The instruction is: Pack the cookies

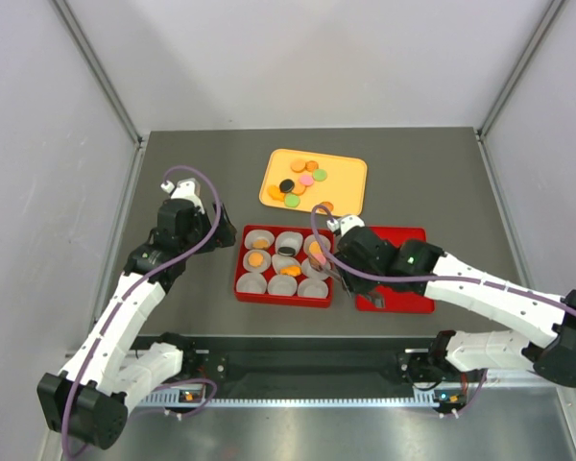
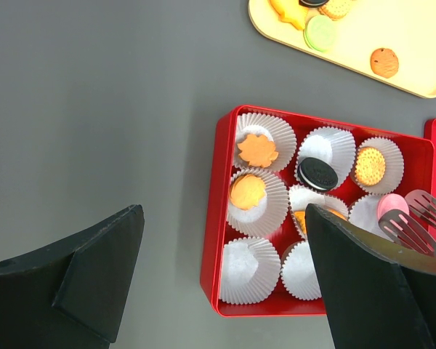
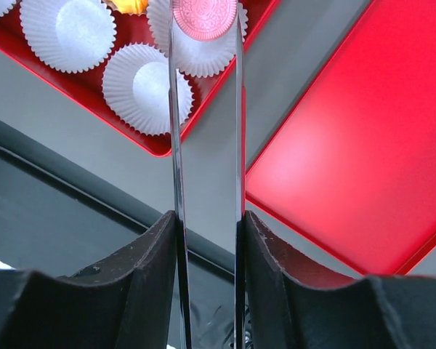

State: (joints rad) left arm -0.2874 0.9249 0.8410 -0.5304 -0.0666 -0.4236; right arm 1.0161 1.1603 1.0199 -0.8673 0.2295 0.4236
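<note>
Several cookies (image 1: 302,179), orange, pink, green and black, lie on a yellow tray (image 1: 350,178). A red box (image 1: 240,267) holds white paper cups; some hold cookies: three orange ones (image 2: 256,150), a golden one, a black one (image 2: 318,173). My right gripper (image 3: 207,218) is shut on metal tongs (image 3: 176,145), whose tips pinch a pink cookie (image 3: 205,16) over a cup on the box's right side; it also shows in the left wrist view (image 2: 392,206). My left gripper (image 2: 225,211) is open and empty above the box's left edge.
A red lid (image 1: 403,288) lies flat just right of the box. The yellow tray stands behind the box. Grey walls close in the table on three sides. The arm bases and a black rail run along the near edge.
</note>
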